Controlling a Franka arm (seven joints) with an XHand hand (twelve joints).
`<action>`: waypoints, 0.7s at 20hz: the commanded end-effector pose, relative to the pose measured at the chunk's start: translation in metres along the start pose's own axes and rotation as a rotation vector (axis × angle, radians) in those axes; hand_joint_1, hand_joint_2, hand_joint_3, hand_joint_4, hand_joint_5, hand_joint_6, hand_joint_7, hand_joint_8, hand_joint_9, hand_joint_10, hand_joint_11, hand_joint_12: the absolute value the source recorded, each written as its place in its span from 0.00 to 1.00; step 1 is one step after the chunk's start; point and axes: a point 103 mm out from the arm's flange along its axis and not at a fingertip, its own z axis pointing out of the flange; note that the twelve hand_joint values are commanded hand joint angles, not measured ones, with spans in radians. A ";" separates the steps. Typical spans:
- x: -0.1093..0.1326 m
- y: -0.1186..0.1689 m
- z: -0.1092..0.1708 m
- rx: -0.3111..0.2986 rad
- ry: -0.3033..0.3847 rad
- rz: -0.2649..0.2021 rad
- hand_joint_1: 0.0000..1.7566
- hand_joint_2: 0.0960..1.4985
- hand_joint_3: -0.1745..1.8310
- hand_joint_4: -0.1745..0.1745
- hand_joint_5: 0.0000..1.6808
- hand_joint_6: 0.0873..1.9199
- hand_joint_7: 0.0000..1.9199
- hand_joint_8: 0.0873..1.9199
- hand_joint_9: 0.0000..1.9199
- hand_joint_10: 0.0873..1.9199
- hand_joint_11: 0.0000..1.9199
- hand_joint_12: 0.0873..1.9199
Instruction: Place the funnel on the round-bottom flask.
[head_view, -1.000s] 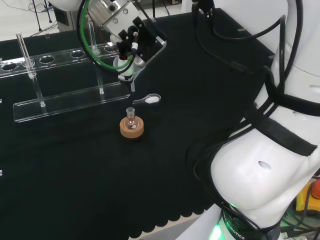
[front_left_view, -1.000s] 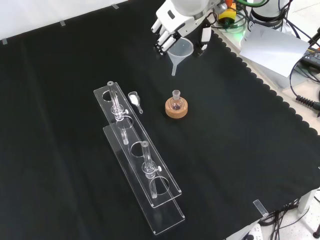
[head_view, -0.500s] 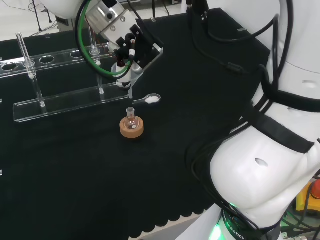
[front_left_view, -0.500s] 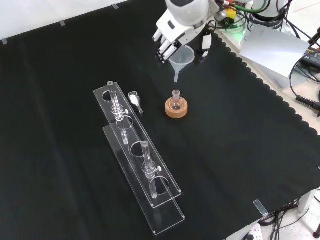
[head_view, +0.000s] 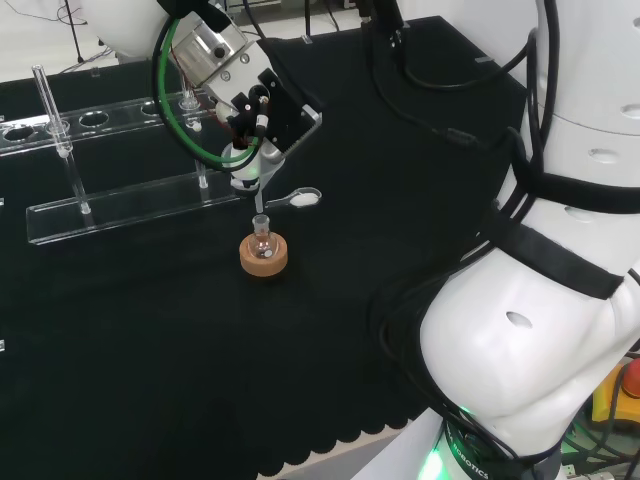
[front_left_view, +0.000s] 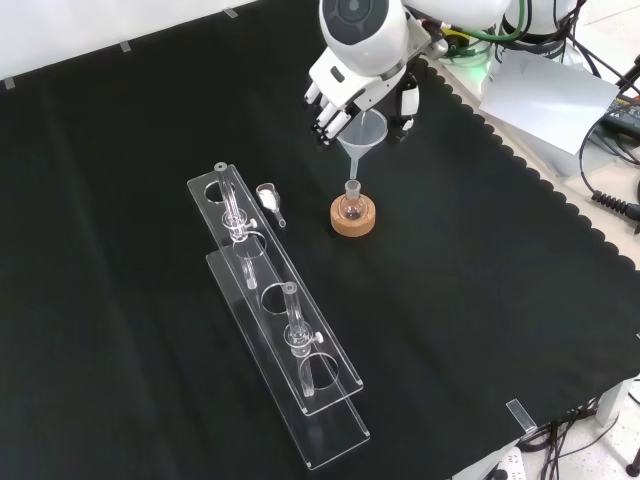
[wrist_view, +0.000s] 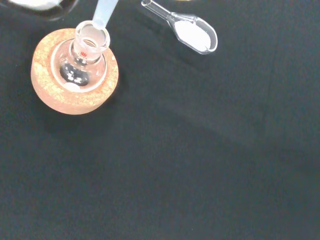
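From the front view I see open cloth (front_left_view: 470, 270) right of the cork stand (front_left_view: 353, 217); left, the scoop (front_left_view: 268, 200) and clear rack (front_left_view: 275, 310) crowd any approach

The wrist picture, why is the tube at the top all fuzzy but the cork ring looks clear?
In the wrist view the funnel stem sits close to the camera, so it blurs, while the cork ring and flask lie farther off, in focus. In the front view the funnel looks sharp.

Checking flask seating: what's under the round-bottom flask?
A cork ring stand on the black cloth holds the round-bottom flask upright. The flask's underside, down in the ring's hole, is covered.
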 end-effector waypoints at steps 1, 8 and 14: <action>0.003 0.001 -0.001 0.006 -0.008 0.007 0.46 0.45 0.44 0.53 0.40 0.35 0.39 0.26 0.53 0.15 0.34 0.63; 0.003 0.009 0.007 0.018 0.004 -0.006 0.46 0.45 0.44 0.53 0.40 0.35 0.39 0.26 0.53 0.15 0.34 0.63; 0.006 0.012 0.009 0.023 0.008 -0.011 0.46 0.45 0.44 0.53 0.40 0.35 0.39 0.26 0.53 0.15 0.34 0.63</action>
